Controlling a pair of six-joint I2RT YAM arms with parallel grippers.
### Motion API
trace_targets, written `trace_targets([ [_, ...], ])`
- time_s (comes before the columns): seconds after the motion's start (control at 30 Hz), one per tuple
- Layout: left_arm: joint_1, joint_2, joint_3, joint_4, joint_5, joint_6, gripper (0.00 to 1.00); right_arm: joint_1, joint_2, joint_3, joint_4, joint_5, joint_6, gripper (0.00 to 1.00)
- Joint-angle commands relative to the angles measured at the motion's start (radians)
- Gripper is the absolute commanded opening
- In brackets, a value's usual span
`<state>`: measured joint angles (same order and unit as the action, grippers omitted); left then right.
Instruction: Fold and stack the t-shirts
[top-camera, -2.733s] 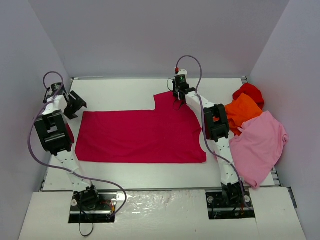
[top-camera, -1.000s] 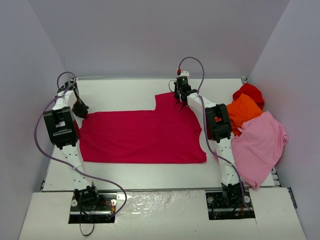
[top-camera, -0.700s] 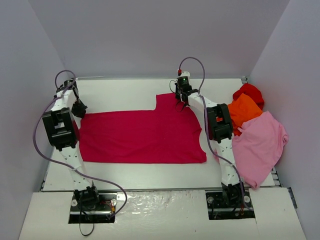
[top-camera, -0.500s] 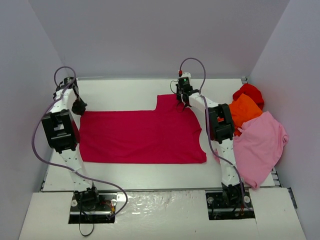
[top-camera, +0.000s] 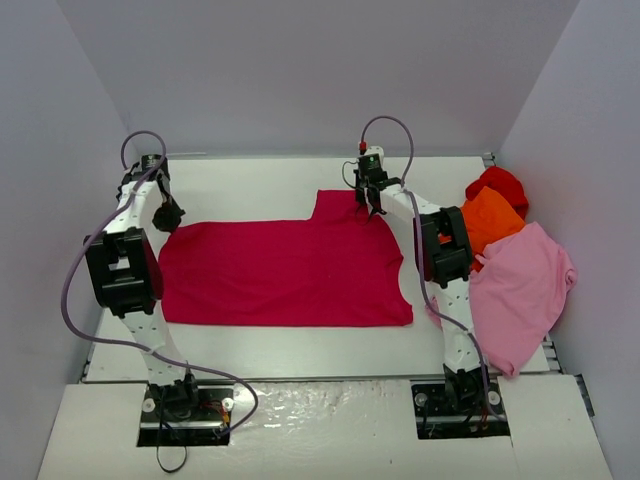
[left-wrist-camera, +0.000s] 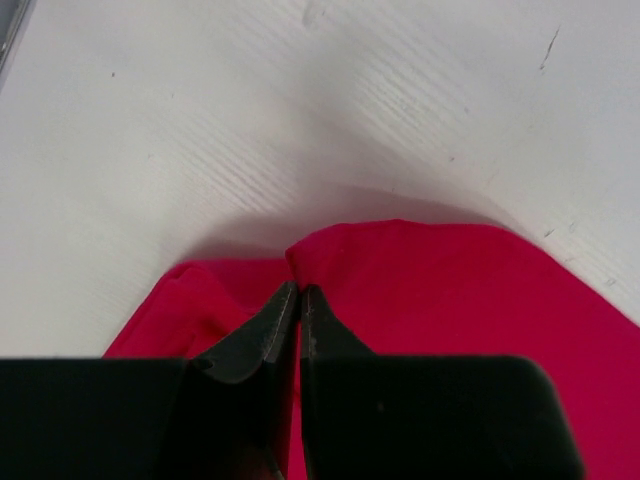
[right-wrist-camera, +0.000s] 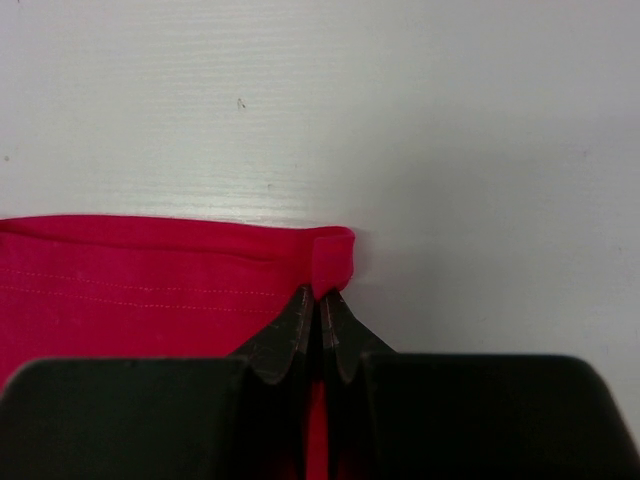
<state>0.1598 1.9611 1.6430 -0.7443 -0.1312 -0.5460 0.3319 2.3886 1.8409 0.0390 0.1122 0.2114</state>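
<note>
**Left arm has reached the far corner; both far corners now pinched**

Top view: the raspberry-red soft cloth t-shirt (top-camera: 285, 272) lies flat mid-way across the white table (top-camera: 250, 185), one sleeve poking toward the back. Moments ago the left arm was by the far-left corner, jaws open. Now the left jaws sit on the far-left corner, and the right jaws stay on the far-right corner. Probably set for the first fold toward the near edge. Crumpled bright red shirt (top-camera: 497, 185), orange shirt (top-camera: 490, 218) and pale pink shirt (top-camera: 520, 290) are heaped at the right, unfolded.

Left wrist: jaws closed tight on a bunched, rounded fold of smooth matte cloth.

Right wrist: jaws closed tight on a curled hem corner, with twin stitch lines visible.
</note>
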Motion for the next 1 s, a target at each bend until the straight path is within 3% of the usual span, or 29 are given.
trace_targets([
  [0.0, -0.005, -0.156, -0.028, 0.007, -0.022, -0.029, 0.0, 0.017, -0.154, -0.032, 0.023, 0.016, 0.001, 0.0],
  [0.6, -0.006, -0.387, -0.188, -0.009, 0.019, -0.066, 0.0, 0.048, -0.414, -0.219, 0.065, 0.021, 0.02, 0.0],
  [0.97, -0.006, -0.567, -0.297, -0.04, 0.068, -0.072, 0.0, 0.13, -0.667, -0.469, 0.068, 0.087, 0.039, 0.0],
])
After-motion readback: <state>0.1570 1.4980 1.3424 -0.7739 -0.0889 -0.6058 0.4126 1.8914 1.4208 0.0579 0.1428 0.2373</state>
